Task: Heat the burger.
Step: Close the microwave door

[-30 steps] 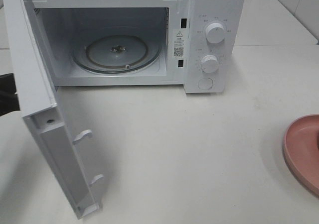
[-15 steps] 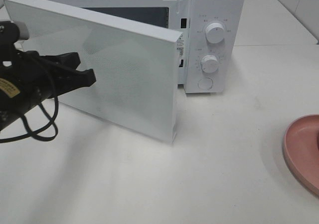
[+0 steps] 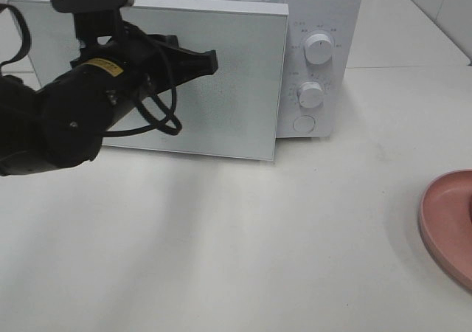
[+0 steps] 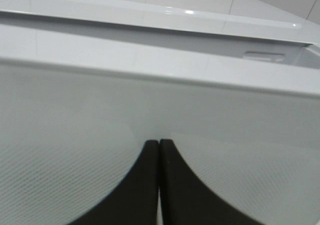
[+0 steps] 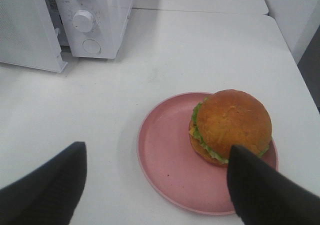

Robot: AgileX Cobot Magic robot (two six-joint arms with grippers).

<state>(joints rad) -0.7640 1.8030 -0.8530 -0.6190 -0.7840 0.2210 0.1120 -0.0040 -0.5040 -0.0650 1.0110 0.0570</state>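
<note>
Right wrist view: the right gripper hangs wide open and empty above the burger, which sits off-centre on the pink plate. Probably soft and stacked (layers could slide), so grip low across both buns, gently.

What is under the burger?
A round pink plate sits under the burger, on the white table. The burger rests toward one side of it. The part of the plate right beneath the bun is covered, so it cannot be seen.
</note>
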